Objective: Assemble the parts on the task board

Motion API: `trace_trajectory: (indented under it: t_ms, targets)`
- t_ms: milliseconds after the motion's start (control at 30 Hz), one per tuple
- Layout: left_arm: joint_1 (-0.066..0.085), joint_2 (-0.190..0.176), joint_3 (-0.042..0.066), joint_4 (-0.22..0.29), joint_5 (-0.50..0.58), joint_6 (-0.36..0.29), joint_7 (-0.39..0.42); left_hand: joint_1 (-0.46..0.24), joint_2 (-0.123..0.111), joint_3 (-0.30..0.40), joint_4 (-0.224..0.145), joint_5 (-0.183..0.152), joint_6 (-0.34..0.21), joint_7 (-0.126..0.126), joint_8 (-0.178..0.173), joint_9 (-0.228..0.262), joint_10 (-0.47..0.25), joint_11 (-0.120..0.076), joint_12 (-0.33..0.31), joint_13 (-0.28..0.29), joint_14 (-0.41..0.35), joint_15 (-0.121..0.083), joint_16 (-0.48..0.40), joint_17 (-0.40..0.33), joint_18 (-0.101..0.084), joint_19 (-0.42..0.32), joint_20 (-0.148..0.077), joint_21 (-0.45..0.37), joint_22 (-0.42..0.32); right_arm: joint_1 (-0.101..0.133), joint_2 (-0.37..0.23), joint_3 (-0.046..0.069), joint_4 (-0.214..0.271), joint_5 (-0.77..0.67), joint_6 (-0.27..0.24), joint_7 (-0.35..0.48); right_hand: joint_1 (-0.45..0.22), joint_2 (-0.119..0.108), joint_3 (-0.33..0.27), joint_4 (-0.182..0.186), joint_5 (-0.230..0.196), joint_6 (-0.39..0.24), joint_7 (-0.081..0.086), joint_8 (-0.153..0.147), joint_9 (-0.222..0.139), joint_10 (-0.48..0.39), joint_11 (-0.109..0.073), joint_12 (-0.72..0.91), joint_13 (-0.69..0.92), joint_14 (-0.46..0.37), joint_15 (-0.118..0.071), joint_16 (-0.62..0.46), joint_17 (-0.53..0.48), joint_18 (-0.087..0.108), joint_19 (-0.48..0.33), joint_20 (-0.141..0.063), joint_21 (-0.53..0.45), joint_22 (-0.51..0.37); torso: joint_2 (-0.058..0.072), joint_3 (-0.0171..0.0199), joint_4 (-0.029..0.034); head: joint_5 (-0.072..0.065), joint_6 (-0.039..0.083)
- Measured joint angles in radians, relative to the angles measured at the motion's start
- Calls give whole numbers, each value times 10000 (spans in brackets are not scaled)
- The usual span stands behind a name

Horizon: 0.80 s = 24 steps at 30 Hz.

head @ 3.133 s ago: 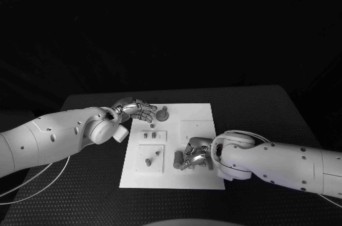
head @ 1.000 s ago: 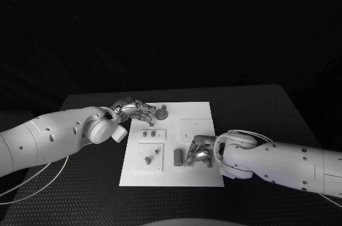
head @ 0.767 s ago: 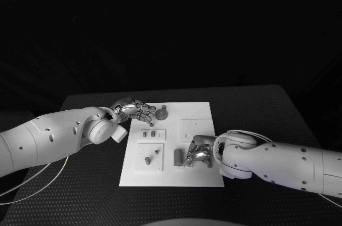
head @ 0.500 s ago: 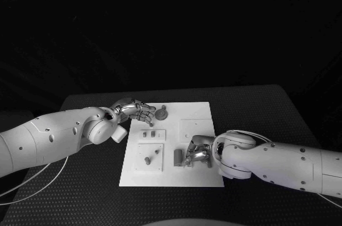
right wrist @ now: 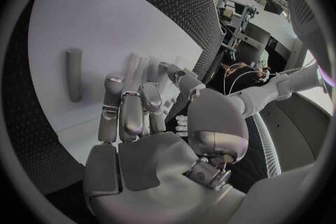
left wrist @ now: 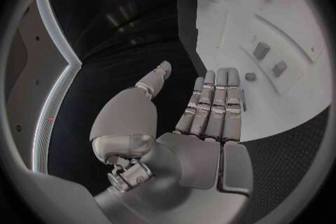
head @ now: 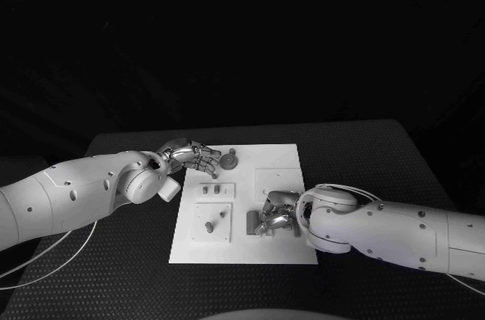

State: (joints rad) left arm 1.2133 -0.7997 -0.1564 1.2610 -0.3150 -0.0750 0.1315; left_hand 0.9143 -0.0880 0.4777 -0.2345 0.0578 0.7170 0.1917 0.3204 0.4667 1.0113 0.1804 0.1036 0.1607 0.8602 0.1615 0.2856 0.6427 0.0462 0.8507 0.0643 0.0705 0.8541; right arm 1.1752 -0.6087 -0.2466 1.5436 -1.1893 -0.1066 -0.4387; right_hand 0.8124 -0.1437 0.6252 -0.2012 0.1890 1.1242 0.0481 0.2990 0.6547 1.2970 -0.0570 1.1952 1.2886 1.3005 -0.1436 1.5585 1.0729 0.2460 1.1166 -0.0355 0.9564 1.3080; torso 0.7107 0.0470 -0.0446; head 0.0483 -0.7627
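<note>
Nearest you, low and right of centre in the head view, your right hand (head: 275, 217) sits over the lower right part of the task board (head: 283, 159). Its fingers are curled down beside a grey rod-shaped part (head: 251, 223) lying flat on the board; whether they pinch anything I cannot tell (the right wrist view shows the fingers (right wrist: 129, 106) side by side with the rod (right wrist: 73, 82) lying apart from them). If the rod is your target, come at it from both long sides and lift it level before turning it upright.

Just left of the rod stands a small peg (head: 209, 227) in a raised square; above that, two short pegs (head: 212, 190).

Farthest, at the board's upper left corner, your left hand (head: 194, 156) hovers with fingers loosely bent and holding nothing, near a round part (head: 230, 162). Lower it there to steady the board.
</note>
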Motion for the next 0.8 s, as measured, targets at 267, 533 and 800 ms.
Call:
trace_trajectory:
  t_ms: [267,533,800]
  targets:
    - [0,-2,0,-1,-4,3,-1,0,0,0,0,0,0,0,0,-8,0,0,0,0,0,0,0,0,-1,0,0,0,-9,-13,36,0,-78,-250,-72,-40,-136,144,-71,170,0,1,-1,1,10,0,0,48,41,0,1,0,48,-48,73,-1,0,0,0,-1,1,8,-11]
    - [0,-2,0,-5,-7,8,-3,0,0,0,0,0,0,0,0,-8,0,0,0,0,1,-1,0,-1,-2,0,0,0,-8,-14,57,10,-118,-309,-71,-24,-255,393,-112,181,0,3,-4,1,11,0,0,48,52,44,-13,0,47,-50,74,-2,-23,0,1,1,1,11,-12]
    - [0,-4,0,-13,-9,11,-5,0,0,0,0,0,-1,1,0,-8,0,0,0,0,1,-1,0,7,-2,0,0,0,-8,-20,-65,9,-21,66,-12,73,-71,35,-138,79,0,17,-18,0,24,0,0,48,48,51,-17,0,29,55,74,-1,-56,0,0,1,0,21,-18]
